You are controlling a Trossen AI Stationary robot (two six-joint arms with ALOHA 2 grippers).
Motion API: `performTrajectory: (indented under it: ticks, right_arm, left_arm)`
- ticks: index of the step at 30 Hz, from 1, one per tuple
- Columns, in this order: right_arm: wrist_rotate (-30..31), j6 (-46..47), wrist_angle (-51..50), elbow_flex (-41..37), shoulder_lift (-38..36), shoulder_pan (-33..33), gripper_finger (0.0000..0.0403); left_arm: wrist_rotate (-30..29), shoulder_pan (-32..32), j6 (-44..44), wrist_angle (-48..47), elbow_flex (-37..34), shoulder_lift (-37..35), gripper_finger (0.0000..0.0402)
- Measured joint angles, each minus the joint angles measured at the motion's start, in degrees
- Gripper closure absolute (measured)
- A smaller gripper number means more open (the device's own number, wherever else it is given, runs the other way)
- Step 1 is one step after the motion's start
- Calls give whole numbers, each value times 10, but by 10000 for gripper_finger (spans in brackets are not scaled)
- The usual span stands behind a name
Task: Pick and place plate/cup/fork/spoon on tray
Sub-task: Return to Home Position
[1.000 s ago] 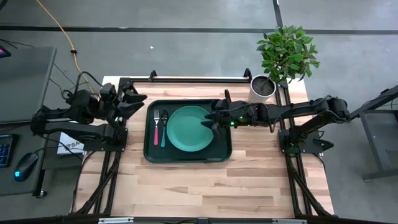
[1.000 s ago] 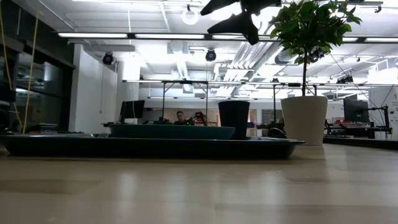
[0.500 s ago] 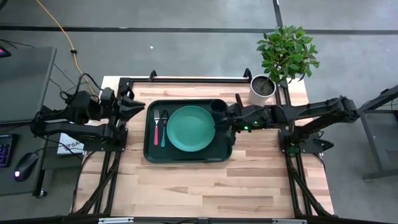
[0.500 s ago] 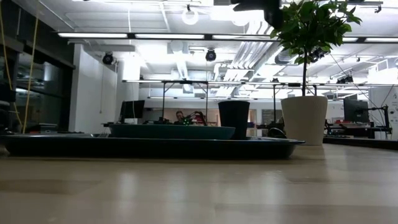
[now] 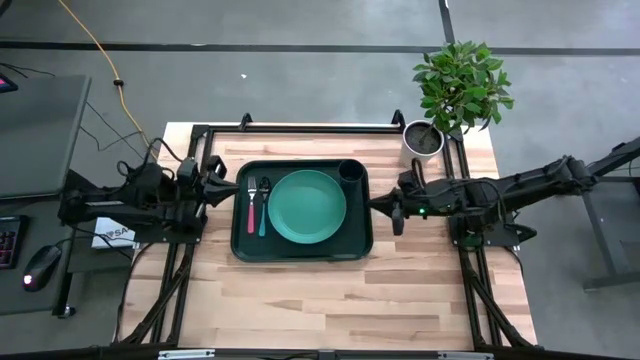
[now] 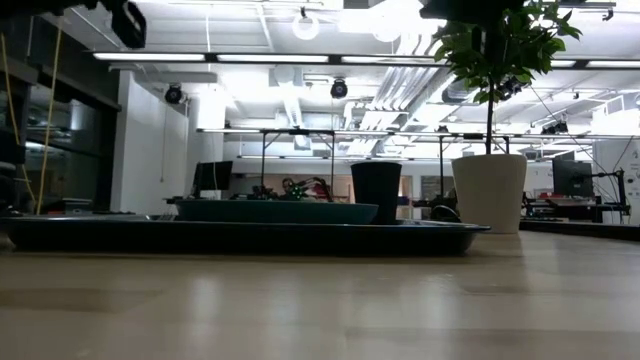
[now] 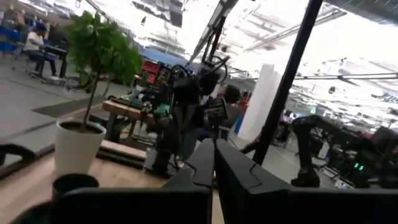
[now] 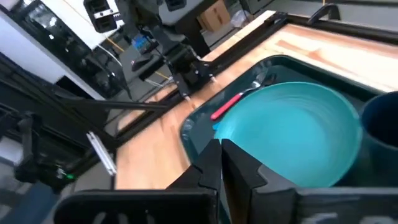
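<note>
The dark green tray (image 5: 300,248) lies at the middle of the table. On it rest the green plate (image 5: 307,206), the dark cup (image 5: 351,172) upright at the far right corner, the red-handled fork (image 5: 251,205) and the teal-handled spoon (image 5: 264,208) side by side left of the plate. My right gripper (image 5: 386,207) is shut and empty just off the tray's right rim. My left gripper (image 5: 224,190) is shut and empty just off the tray's left rim. The right wrist view shows the plate (image 8: 292,130), fork (image 8: 233,102) and cup (image 8: 382,124).
A white plant pot (image 5: 424,140) with a leafy plant stands at the table's far right corner, close behind my right arm; it also shows in the low view (image 6: 489,190). Bare wooden table lies between the tray and the near edge.
My right gripper has drawn back from above the plate and cup toward the table's right edge and now sits off the tray; the cup stands uncovered. My left arm has come down lower, its gripper shifting a little toward the near edge.
</note>
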Motion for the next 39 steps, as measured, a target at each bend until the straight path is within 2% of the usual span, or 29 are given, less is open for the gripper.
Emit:
performTrajectory:
  ticks: [4,15,24,32,39]
  right_arm:
    - [-19,-43,-9,-3,-14,0,402]
    - [-20,-24,2,-2,-13,2,402]
    - [-29,-4,26,-1,-13,10,403]
    - [-31,-70,24,-1,-21,43,403]
    - [-91,-154,3,-1,-69,49,403]
  left_arm:
    - [2,-1,-29,23,-50,-35,401]
    - [3,-2,-99,105,-200,-156,401]
    - [24,-12,-76,81,-198,-156,401]
    - [5,-12,-94,28,-198,-155,401]
    - [0,-12,-94,28,-198,-155,401]
